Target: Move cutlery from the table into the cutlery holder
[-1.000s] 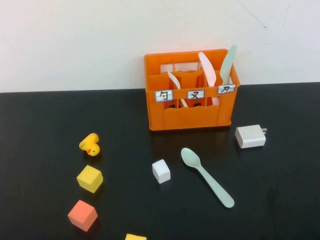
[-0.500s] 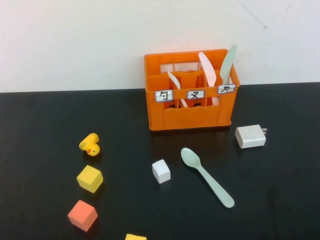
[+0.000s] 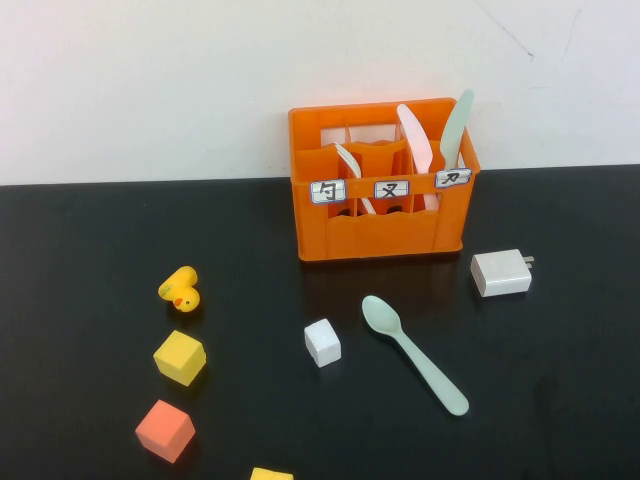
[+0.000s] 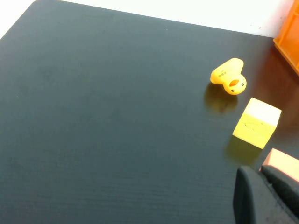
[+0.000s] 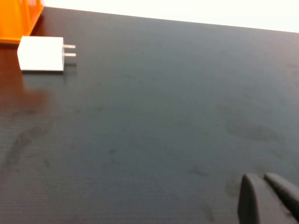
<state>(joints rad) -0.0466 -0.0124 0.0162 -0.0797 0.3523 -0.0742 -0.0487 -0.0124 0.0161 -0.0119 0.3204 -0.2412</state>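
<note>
The pale mint-green spoon lies flat on the black table, bowl toward the orange cutlery holder, a short way in front of it. The holder stands upright at the back with three white labels; a pink utensil, a green knife-like utensil and a white utensil stand in it. Neither arm shows in the high view. My left gripper is shut and empty over the table's left part. My right gripper is shut and empty over the table's right part.
A yellow duck, a yellow cube and an orange-red cube lie at the left. A white cube sits just left of the spoon. A white charger lies right of the holder.
</note>
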